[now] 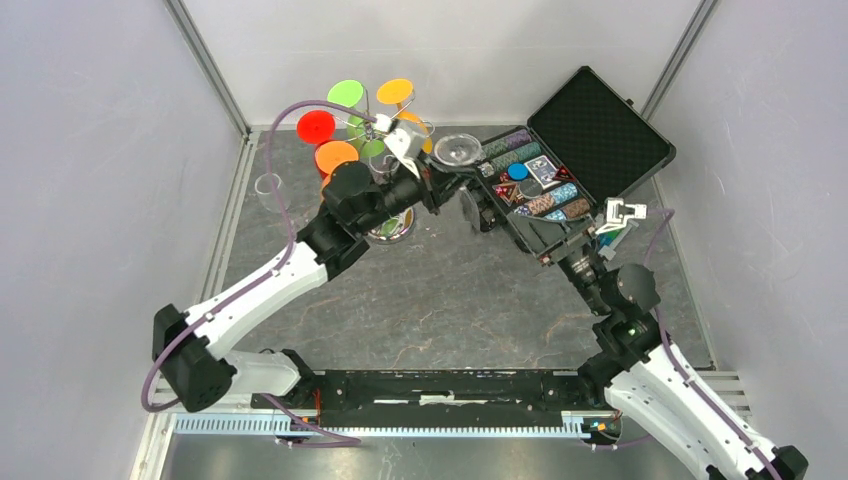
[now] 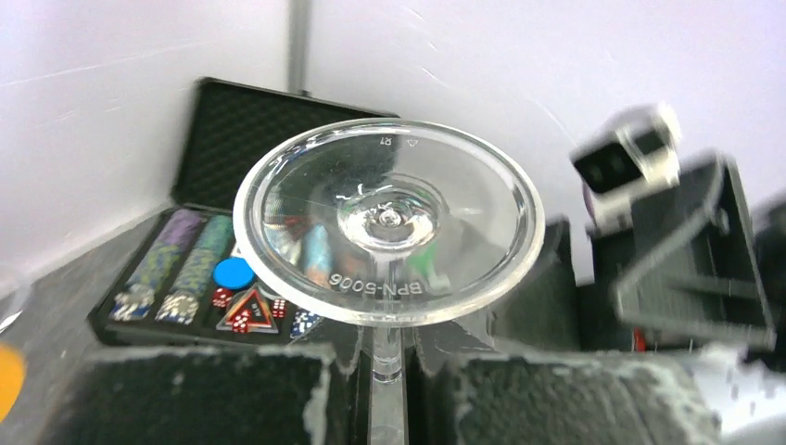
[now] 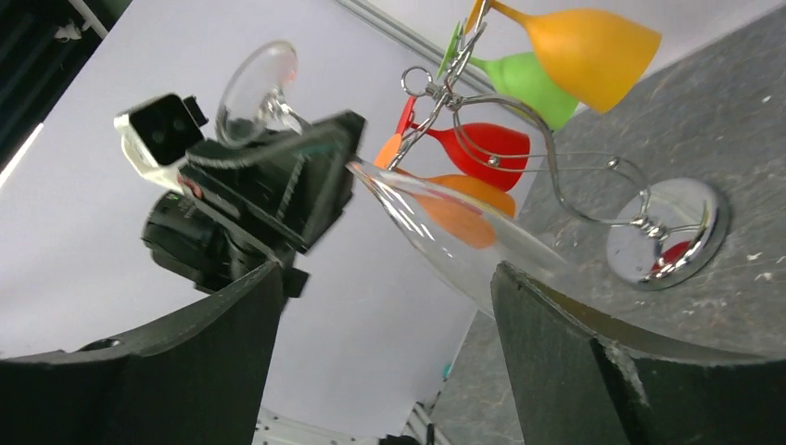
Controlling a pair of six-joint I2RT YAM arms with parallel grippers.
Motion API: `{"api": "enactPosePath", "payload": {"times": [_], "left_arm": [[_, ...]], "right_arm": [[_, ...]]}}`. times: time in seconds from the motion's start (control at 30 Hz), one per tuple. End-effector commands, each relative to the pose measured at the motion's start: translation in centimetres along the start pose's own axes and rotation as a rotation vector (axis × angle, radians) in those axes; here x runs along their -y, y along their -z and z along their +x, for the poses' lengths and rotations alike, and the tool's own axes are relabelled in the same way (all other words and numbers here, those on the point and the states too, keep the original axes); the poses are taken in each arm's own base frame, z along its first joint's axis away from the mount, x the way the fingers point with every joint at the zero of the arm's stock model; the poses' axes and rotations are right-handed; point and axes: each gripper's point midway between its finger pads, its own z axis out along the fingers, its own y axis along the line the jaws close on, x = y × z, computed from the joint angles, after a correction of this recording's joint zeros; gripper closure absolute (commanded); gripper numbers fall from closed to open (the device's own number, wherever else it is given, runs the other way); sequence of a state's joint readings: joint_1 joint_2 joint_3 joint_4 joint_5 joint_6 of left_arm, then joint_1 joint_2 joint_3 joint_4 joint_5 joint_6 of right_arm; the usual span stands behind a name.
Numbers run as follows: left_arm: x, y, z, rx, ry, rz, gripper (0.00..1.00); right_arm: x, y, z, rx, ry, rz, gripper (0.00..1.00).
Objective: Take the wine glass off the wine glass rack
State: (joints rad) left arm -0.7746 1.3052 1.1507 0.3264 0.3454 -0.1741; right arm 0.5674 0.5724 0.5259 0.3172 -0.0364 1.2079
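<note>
On wine glass foot, embossed lettering.

Bright, even light casts only faint shadows, highlights glint on the glass and the rack base, and the right arm looks motion-blurred in the left wrist view.

Top view: the left arm hides the stem and most of the base of the wine glass rack.

Left wrist view: the wine glass stem is cut off at the bottom edge and its bowl is unseen. The right arm's camera is blurred.
</note>
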Motion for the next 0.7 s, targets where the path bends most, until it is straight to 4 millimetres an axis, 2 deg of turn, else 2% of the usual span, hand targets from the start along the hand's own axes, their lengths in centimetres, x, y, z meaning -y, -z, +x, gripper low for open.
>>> {"api": "enactPosePath", "payload": {"times": [0.0,0.13,0.27,0.4,0.5,0.67], "left_arm": [[-3.9,3.5,-8.7,0.278,0.268,-0.361,0.98],[-4.5,6.1,-10.3,0.435,0.435,-0.426,0.98],[-4.3,7.3,-11.0,0.514,0.558,-0.420,0.98],[-3.9,8.4,-11.8,0.565,0.610,-0.406,0.98],[-3.8,9.5,-12.2,0.594,0.636,-0.409,0.98],[-3.4,11.4,-12.5,0.619,0.727,-0.421,0.98]], "right_arm": [[-1.1,1.1,-1.0,0.082,0.138,-0.124,0.12],[-2.5,0.9,1.0,-0.007,0.131,-0.246,0.11],[-5.5,0.9,3.5,-0.106,0.059,-0.414,0.11],[-7.4,0.3,4.9,-0.119,0.079,-0.457,0.10],[-9.0,0.3,4.7,-0.091,0.097,-0.521,0.13],[-9.9,0.2,4.0,-0.039,0.126,-0.554,0.19]]}}
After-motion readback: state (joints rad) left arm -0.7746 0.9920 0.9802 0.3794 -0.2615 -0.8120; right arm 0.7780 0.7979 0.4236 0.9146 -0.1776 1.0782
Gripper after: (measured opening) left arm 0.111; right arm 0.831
